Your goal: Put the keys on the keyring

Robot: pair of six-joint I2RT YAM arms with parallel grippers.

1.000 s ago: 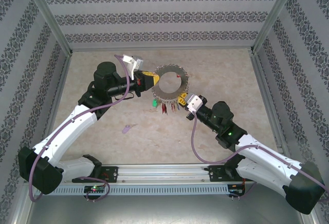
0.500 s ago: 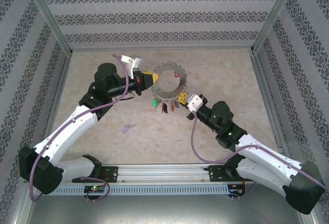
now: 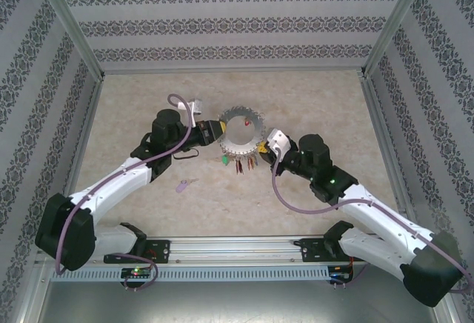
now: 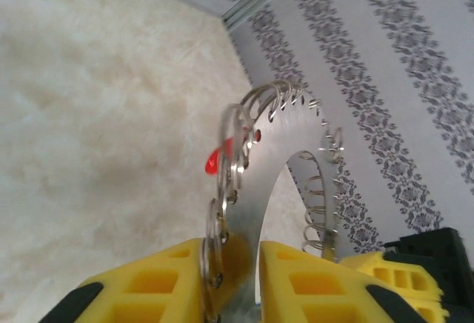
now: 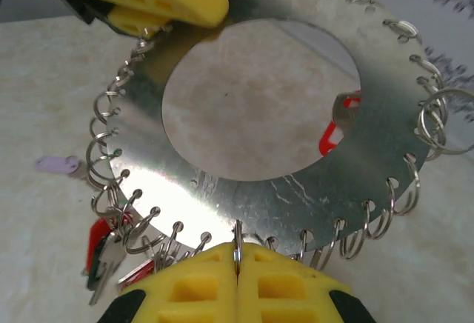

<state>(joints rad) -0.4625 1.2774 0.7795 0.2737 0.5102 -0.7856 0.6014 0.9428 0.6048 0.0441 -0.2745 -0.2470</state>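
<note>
Over mid-table — left pincer (image 3: 217,130), right pincer (image 3: 264,147) at opposite rims of keyring (image 5: 244,197)

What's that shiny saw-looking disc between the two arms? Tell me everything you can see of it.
The keyring is a flat, shiny grey metal doughnut with a wide round hole and small wire loops fringing its rim. The yellow-fingered right gripper is shut on one edge; the left gripper straddles the rim roughly opposite. Small coloured-head keys hang from loops on one side, and a red key shows through the hole.
</note>
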